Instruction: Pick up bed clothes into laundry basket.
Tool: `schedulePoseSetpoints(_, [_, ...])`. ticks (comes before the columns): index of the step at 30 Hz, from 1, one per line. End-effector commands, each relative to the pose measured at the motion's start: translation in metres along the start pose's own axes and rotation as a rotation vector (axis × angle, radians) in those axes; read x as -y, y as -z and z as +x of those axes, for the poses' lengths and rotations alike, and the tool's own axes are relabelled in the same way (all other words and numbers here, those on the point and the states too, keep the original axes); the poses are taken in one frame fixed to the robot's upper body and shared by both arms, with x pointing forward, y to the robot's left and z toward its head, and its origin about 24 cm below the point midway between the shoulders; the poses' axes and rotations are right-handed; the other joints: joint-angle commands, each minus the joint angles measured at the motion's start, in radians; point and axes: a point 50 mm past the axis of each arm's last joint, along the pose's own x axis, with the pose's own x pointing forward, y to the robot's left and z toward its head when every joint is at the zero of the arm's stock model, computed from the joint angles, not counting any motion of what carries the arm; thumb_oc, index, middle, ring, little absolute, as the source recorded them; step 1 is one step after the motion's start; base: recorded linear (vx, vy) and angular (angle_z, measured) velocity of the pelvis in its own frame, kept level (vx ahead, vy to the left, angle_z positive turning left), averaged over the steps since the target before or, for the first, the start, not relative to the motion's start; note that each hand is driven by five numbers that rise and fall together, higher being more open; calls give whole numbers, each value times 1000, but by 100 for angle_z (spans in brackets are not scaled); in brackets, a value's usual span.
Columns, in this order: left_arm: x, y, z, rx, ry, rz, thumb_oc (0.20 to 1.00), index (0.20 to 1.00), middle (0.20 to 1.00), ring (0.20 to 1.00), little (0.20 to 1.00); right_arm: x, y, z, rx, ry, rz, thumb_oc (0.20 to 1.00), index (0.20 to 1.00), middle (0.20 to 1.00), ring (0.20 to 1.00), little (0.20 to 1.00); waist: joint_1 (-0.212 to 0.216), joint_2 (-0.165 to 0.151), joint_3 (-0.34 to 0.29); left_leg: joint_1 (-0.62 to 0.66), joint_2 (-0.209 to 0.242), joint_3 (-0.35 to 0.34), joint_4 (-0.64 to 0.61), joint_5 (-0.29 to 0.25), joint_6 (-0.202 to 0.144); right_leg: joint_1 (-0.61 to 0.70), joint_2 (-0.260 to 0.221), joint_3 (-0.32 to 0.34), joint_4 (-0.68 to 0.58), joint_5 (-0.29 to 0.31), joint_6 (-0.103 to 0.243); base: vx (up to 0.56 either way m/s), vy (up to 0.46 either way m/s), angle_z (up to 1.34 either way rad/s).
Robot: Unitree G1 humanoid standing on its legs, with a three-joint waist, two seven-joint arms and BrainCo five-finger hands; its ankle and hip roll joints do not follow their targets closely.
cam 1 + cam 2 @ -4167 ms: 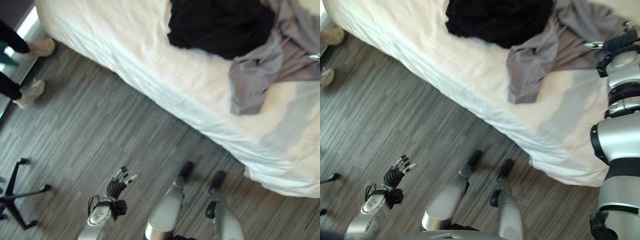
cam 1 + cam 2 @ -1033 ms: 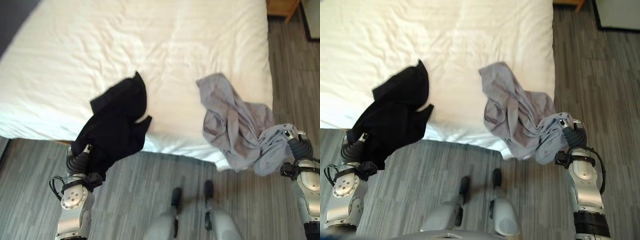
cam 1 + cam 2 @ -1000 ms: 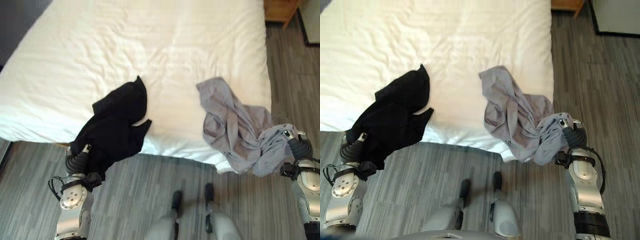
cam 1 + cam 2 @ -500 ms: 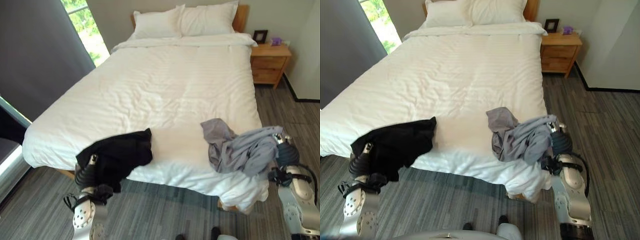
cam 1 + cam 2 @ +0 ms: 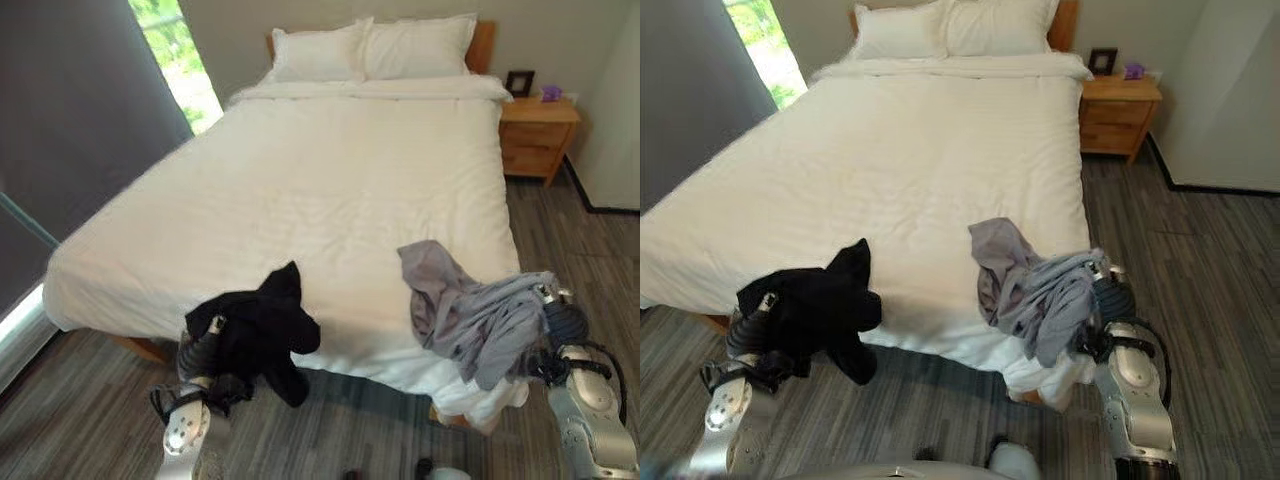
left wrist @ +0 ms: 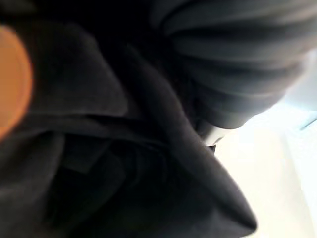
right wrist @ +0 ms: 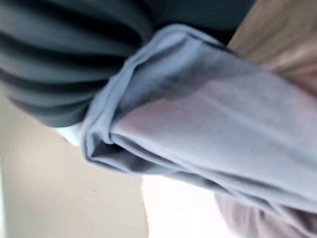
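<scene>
Both garments are looking soft, light and floppy, so they are likely to sag, stretch out and trail rather than lift as a bundle; a judgement from the folds is that each is best taken at a thick bunch of gathered cloth, not at a loose edge, and that the hanging parts may drag along the bed (image 5: 330, 190) as they go. The black garment (image 5: 258, 330) is lying crumpled at the foot edge of the bed, toward its window side, with one dark tail drooping below the mattress edge. The left hand (image 5: 203, 345) is sitting at that garment's lower side with black cloth draped over it; in the left wrist view dark folds are pressing close against the ribbed cover, and the fingers are buried, clenched on it. The grey garment (image 5: 1032, 290) is spilling over the foot corner of the bed on the nightstand (image 5: 538, 135) side, pale grey with a mauve tinge, deeply wrinkled. The right hand (image 5: 1108, 296) is grasping a wad of it, cloth wrapping across the wrist cover. No laundry basket is appearing near the bed.
</scene>
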Motion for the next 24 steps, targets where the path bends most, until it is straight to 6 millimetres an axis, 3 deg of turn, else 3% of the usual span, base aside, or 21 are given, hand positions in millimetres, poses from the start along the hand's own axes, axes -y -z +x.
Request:
schedulePoseSetpoints(1, [-4, -56, 20, 259, 15, 76, 200, 200, 200, 200, 200, 5, -43, 9, 231, 33, -14, 200, 200, 200, 200, 200, -49, -60, 72, 29, 28, 44, -15, 3, -31, 223, -47, -10, -175, 13, 66, -6, -15, -34])
schedulePoseSetpoints(4, [-8, -80, 25, 369, -10, 88, 200, 200, 200, 200, 200, 14, -51, 8, 277, 79, -30, 200, 200, 200, 200, 200, -56, -74, 72, 14, 30, 42, 56, -31, -38, 216, -35, 39, -221, 42, 65, -14, 0, -37])
schedulePoseSetpoints(6, [-10, -94, 25, 443, -42, 78, 200, 200, 200, 200, 200, 10, -58, 13, 320, 69, -13, 200, 200, 200, 200, 200, -21, -81, 83, -2, -74, -180, 97, -78, -10, 152, -10, 150, -198, 69, 58, -57, 63, -109])
schedulePoseSetpoints(7, [-13, -98, 24, 473, -69, 83, 200, 200, 200, 200, 200, 11, -63, 15, 339, 79, -7, 200, 200, 200, 200, 200, -21, -82, 90, -18, -128, -251, 96, -64, 3, 119, 20, 229, -204, 116, 77, -29, 38, -251])
schedulePoseSetpoints(8, [-13, -98, 24, 473, -69, 83, 200, 200, 200, 200, 200, 11, -63, 15, 339, 79, -7, 200, 200, 200, 200, 200, -14, -81, 85, -16, -125, -244, 92, -70, 6, 119, 22, 234, -208, 112, 77, -94, 81, -310])
schedulePoseSetpoints(10, [-14, -106, 20, 511, -50, 102, 200, 200, 200, 200, 200, 22, -61, 8, 338, 122, -17, 200, 200, 200, 200, 200, -41, -79, 79, -6, -114, -203, 44, -54, 17, 89, 40, 271, -230, 144, 88, -70, 136, -276])
schedulePoseSetpoints(13, [-14, -115, 23, 543, -41, 136, 200, 200, 200, 200, 200, 34, -56, 0, 322, 191, 3, 200, 200, 200, 200, 200, -82, -86, 72, 7, -95, -102, -7, -44, 38, 42, 39, 323, -241, 183, 132, -60, 169, -159])
schedulePoseSetpoints(14, [-14, -117, 25, 548, -40, 145, 200, 200, 200, 200, 200, 33, -52, -1, 313, 197, 30, 200, 200, 200, 200, 200, -77, -91, 84, 10, -89, -61, -9, -42, 44, 20, 40, 336, -221, 192, 144, -213, 81, -169])
schedulePoseSetpoints(15, [-14, -119, 28, 553, -54, 157, 200, 200, 200, 200, 200, 25, -48, -3, 307, 177, 75, 200, 200, 200, 200, 200, -55, -72, 118, 6, -49, 30, 6, -40, 40, 13, -17, 141, -160, 135, 128, -242, 32, -173])
schedulePoseSetpoints(16, [-14, -119, 28, 555, -54, 156, 200, 200, 200, 200, 200, 25, -48, -3, 308, 178, 76, 200, 200, 200, 200, 200, -55, -73, 121, 5, -49, 29, 7, -38, 39, 12, -17, 140, -156, 136, 126, -349, 52, -194])
schedulePoseSetpoints(17, [-14, -118, 29, 549, -53, 156, 200, 200, 200, 200, 200, 23, -48, -3, 313, 178, 74, 200, 200, 200, 200, 200, -32, -61, 122, 5, -24, 103, 9, -34, 28, 40, -84, -42, -115, 100, 113, -197, 36, -232])
schedulePoseSetpoints(20, [-16, -114, 29, 534, -58, 150, 200, 200, 200, 200, 200, 24, -45, -4, 299, 176, 59, 200, 200, 200, 200, 200, -44, -55, 115, 17, -13, 149, -3, -30, 26, 65, -103, -84, -86, 88, 101, -152, 48, -142])
schedulePoseSetpoints(24, [-13, -115, 29, 533, -43, 145, 200, 200, 200, 200, 200, 20, -48, 0, 309, 171, 40, 200, 200, 200, 200, 200, -24, -50, 83, 7, 14, 278, 13, -37, 24, 149, -117, -156, -54, 39, 109, -75, -11, -104])
